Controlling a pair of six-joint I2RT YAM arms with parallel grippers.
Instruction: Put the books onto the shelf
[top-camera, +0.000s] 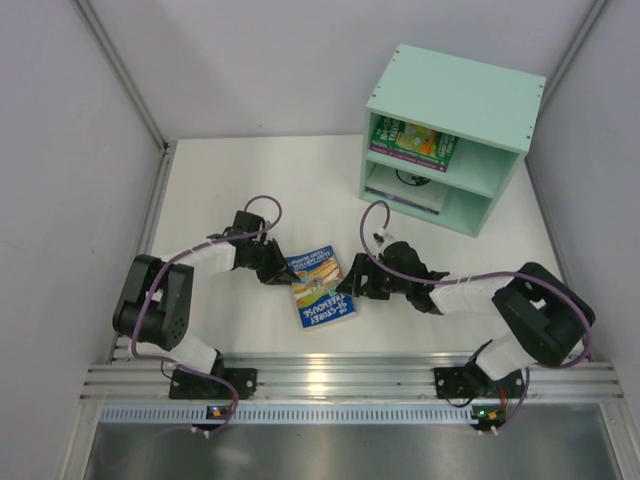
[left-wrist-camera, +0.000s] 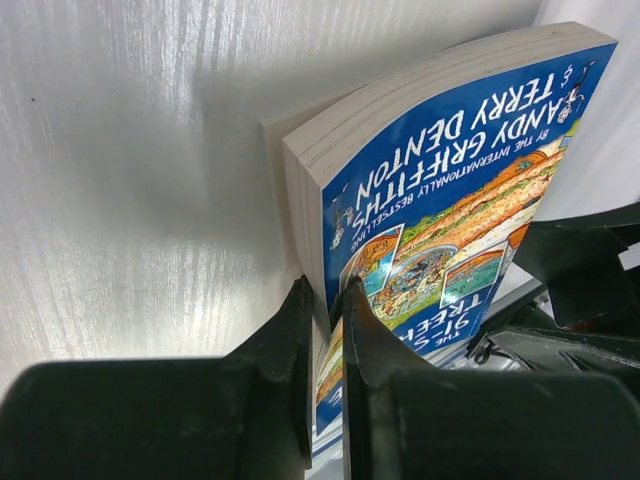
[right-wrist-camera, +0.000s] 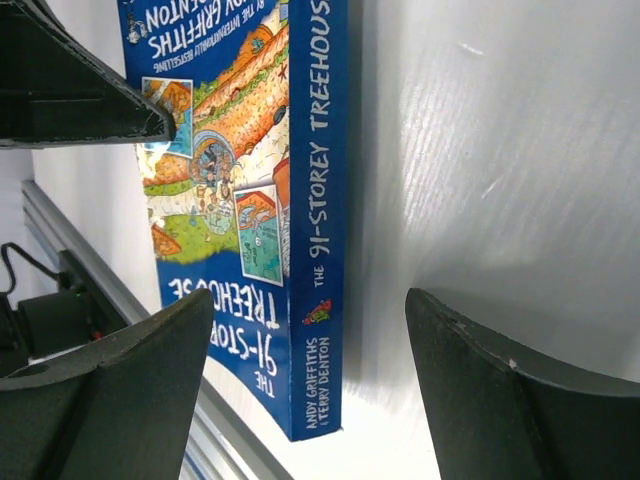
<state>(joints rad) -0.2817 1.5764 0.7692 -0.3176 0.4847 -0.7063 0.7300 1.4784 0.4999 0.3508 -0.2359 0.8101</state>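
A blue book (top-camera: 318, 288) with a yellow picture lies on the white table between my two grippers. My left gripper (top-camera: 283, 268) is at its left edge and is shut on the blue book. In the left wrist view the jaws (left-wrist-camera: 328, 300) pinch the cover edge of the book (left-wrist-camera: 450, 190). My right gripper (top-camera: 362, 280) stands open at the book's right side. Its fingers (right-wrist-camera: 308, 295) straddle the spine (right-wrist-camera: 325, 200) without touching it. The mint-green shelf (top-camera: 450, 90) stands at the back right, with a green book (top-camera: 412, 142) in its upper compartment and another book (top-camera: 405, 192) in the lower one.
An aluminium rail (top-camera: 350, 380) runs along the near table edge by the arm bases. Grey walls close in the left and right sides. Purple cables loop over both arms. In the left wrist view the right gripper (left-wrist-camera: 585, 260) shows just beyond the book.
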